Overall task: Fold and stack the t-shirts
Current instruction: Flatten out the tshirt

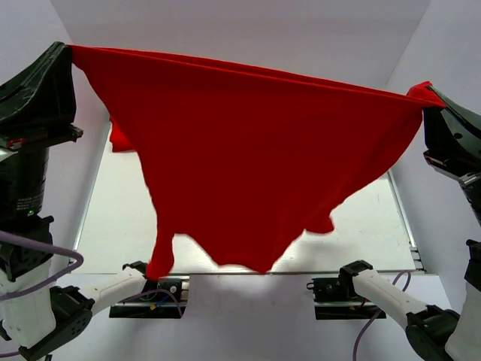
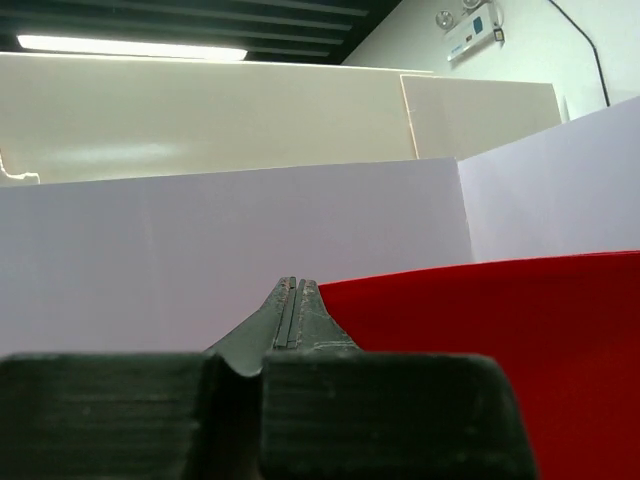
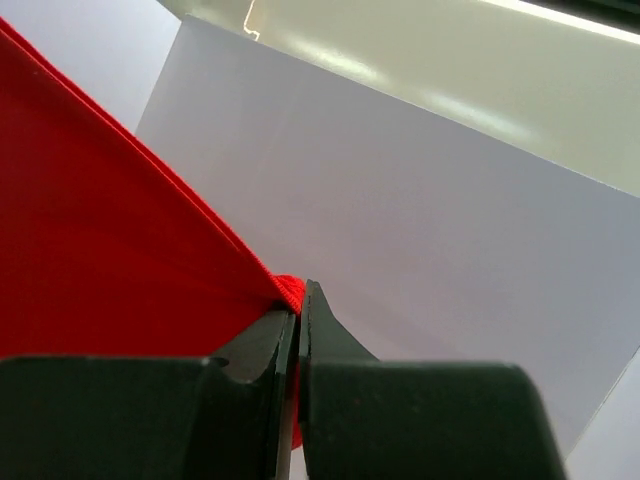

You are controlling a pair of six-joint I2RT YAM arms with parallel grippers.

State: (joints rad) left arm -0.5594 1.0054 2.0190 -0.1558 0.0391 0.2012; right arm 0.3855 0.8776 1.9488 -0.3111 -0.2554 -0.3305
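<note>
A bright red t-shirt [image 1: 248, 158] hangs stretched in the air between my two grippers, high above the table. My left gripper [image 1: 69, 50] is shut on its upper left corner; in the left wrist view the jaws [image 2: 294, 285] are closed, with the red cloth [image 2: 500, 340] running off to the right. My right gripper [image 1: 434, 99] is shut on the upper right corner; in the right wrist view the cloth [image 3: 100, 240] is pinched between the closed fingers [image 3: 300, 300]. Another patch of red cloth [image 1: 120, 141] shows behind the shirt at the left.
The white table [image 1: 376, 226] lies below the hanging shirt, with white walls [image 1: 263, 30] around it. Both arm bases [image 1: 150, 286] sit at the near edge. The shirt's lower tips hang near the front table edge.
</note>
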